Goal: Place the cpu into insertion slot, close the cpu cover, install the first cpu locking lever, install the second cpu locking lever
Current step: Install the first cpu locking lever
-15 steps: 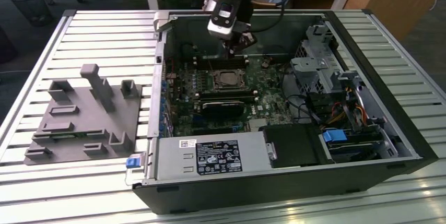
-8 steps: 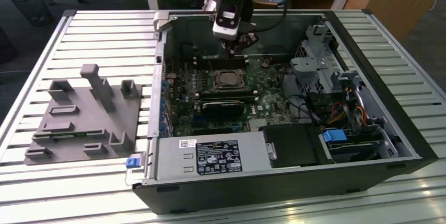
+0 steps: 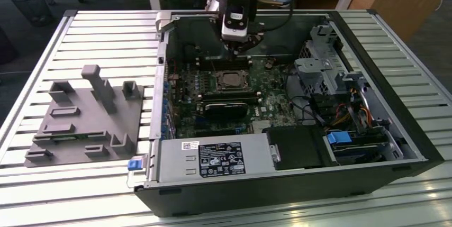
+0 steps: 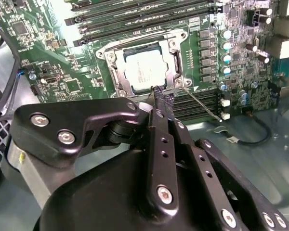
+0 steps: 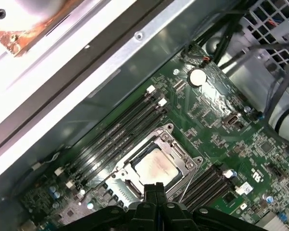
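Right, the open computer case (image 3: 297,190) lies on the slatted table (image 3: 106,31), with a grey fixture (image 3: 84,121) beside it on the exterior view's left. The arm hangs over the motherboard (image 3: 272,111) at the far side of the case.

The gripper (image 4: 161,95) has its fingers pressed together, and I see nothing pinched between them. The tip is above the insertion slot (image 3: 219,81).

Progress, judging from both wrist views:
- The cpu (image 4: 144,67) is seated in the slot, pale top showing through the window. Step one looks done.
- The cpu cover (image 4: 171,57) lies flat over it, frame around the chip. It looks closed.
- One thin wire locking lever (image 4: 202,103) angles away from the slot's corner across the memory slots. It doesn't look latched.
- Second lever: can't tell its state.

So roughly halfway, with the lever work left.
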Tool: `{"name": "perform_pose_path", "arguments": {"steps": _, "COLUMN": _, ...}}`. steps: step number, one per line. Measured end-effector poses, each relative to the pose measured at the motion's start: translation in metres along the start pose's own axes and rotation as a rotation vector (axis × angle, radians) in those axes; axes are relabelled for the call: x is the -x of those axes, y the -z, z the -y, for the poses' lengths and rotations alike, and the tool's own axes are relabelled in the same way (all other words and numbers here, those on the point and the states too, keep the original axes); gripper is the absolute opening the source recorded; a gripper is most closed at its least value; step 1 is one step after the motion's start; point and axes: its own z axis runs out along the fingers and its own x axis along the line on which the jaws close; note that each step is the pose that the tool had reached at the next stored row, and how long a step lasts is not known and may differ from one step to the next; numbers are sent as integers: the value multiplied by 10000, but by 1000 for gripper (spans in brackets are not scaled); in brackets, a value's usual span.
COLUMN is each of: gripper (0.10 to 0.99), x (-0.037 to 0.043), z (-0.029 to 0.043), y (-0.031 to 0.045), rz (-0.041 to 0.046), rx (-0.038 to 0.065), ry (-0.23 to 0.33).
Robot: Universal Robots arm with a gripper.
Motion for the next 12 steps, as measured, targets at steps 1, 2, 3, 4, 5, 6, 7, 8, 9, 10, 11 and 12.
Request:
{"name": "perform_pose_path", "arguments": {"steps": 1, "gripper": 106, "x": 0, "z": 0, "y": -1, "rz": 2, "rx": 1, "ry": 79}}
{"name": "perform_pose_path", "arguments": {"steps": 2, "gripper": 106, "x": 0, "z": 0, "y": -3, "rz": 3, "rx": 0, "ry": 198}}
{"name": "perform_pose_path", "arguments": {"steps": 3, "gripper": 106, "x": 0, "z": 0, "y": -5, "rz": 2, "rx": 1, "ry": 349}}
{"name": "perform_pose_path", "arguments": {"steps": 4, "gripper": 106, "x": 0, "z": 0, "y": -8, "rz": 0, "rx": -2, "ry": 527}}
{"name": "perform_pose_path", "arguments": {"steps": 5, "gripper": 106, "x": -1, "z": 1, "y": -9, "rz": -2, "rx": -7, "ry": 704}}
{"name": "perform_pose_path", "arguments": {"steps": 6, "gripper": 106, "x": -1, "z": 1, "y": -11, "rz": -5, "rx": -12, "ry": 884}}
{"name": "perform_pose_path", "arguments": {"steps": 7, "gripper": 106, "x": 0, "z": 1, "y": -12, "rz": -8, "rx": -16, "ry": 1064}}
{"name": "perform_pose_path", "arguments": {"steps": 8, "gripper": 106, "x": 0, "z": 1, "y": -14, "rz": -11, "rx": -19, "ry": 1246}}
{"name": "perform_pose_path", "arguments": {"steps": 9, "gripper": 106, "x": 0, "z": 1, "y": -15, "rz": -14, "rx": -23, "ry": 1435}}
{"name": "perform_pose_path", "arguments": {"steps": 10, "gripper": 106, "x": 0, "z": 1, "y": -16, "rz": -17, "rx": -28, "ry": 1642}}
{"name": "perform_pose_path", "arguments": {"steps": 11, "gripper": 106, "x": 0, "z": 1, "y": -16, "rz": -20, "rx": -32, "ry": 1824}}
{"name": "perform_pose_path", "arguments": {"steps": 12, "gripper": 106, "x": 0, "z": 1, "y": -17, "rz": -23, "rx": -36, "ry": 2007}}
